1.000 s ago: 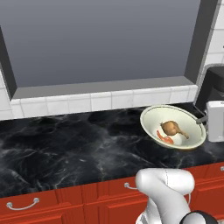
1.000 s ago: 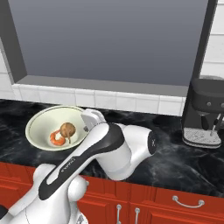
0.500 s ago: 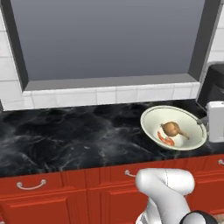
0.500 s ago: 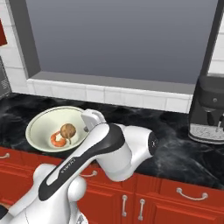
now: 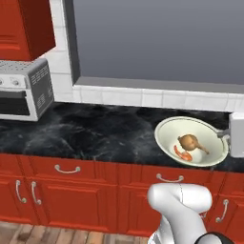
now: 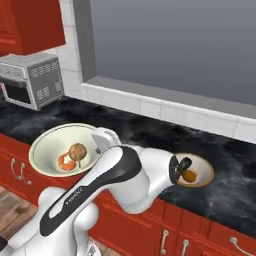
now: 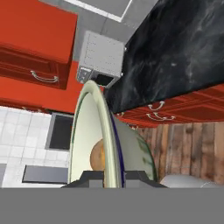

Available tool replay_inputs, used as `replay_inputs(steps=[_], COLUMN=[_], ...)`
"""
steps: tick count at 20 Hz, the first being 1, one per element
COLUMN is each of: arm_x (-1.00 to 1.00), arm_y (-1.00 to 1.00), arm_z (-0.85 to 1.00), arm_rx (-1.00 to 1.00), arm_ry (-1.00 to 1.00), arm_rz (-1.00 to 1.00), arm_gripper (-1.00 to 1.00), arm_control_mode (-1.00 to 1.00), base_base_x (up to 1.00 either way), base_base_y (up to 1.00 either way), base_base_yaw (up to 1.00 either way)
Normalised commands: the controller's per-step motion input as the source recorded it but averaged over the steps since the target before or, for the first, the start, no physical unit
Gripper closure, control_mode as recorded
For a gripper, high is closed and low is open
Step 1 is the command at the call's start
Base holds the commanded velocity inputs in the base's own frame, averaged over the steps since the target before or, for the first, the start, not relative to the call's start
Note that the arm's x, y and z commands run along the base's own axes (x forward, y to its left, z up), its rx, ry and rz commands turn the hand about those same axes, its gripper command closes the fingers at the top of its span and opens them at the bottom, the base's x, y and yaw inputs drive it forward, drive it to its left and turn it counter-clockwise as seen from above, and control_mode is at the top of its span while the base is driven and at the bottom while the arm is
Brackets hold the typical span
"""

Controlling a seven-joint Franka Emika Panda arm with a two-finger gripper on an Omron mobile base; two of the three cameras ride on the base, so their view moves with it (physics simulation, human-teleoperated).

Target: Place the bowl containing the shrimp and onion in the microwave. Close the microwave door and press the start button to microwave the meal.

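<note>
Cream-white bowl (image 5: pixel 191 142) with pale green rim: your jaws (image 7: pixel 113 175) were closed on its rim, holding it above the front edge of the black marble counter (image 5: pixel 95 133), well right of the microwave (image 5: pixel 24 90). Contents: onion (image 5: pixel 188 141), shrimp (image 5: pixel 182 154).

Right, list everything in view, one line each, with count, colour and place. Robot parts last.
bowl: one, cream with green rim, held tilted over the counter's front edge
onion: one, tan-brown, in the bowl
shrimp: one, pink-orange, beside the onion
microwave: one, grey, far left on the counter
plate: one, tan, on the counter, bearing dark and orange food
counter: one, black marble
cabinets: red, below the counter
end effector: one, dark fingers clamped on the bowl's rim
</note>
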Motion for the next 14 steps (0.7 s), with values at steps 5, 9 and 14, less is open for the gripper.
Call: replay_inputs(steps=[5,9,14], arm_x=[0.00,0.00,0.00], arm_y=[0.00,0.00,0.00], arm_z=[0.00,0.00,0.00], arm_rx=[0.00,0.00,0.00], arm_ry=[0.00,0.00,0.00], arm_rz=[0.00,0.00,0.00], arm_gripper=[1.00,1.00,1.00], arm_control_mode=[1.00,1.00,1.00], base_base_x=[0.00,0.00,0.21], base_base_y=[0.02,0.02,0.19], base_base_yaw=[0.75,0.81,0.71])
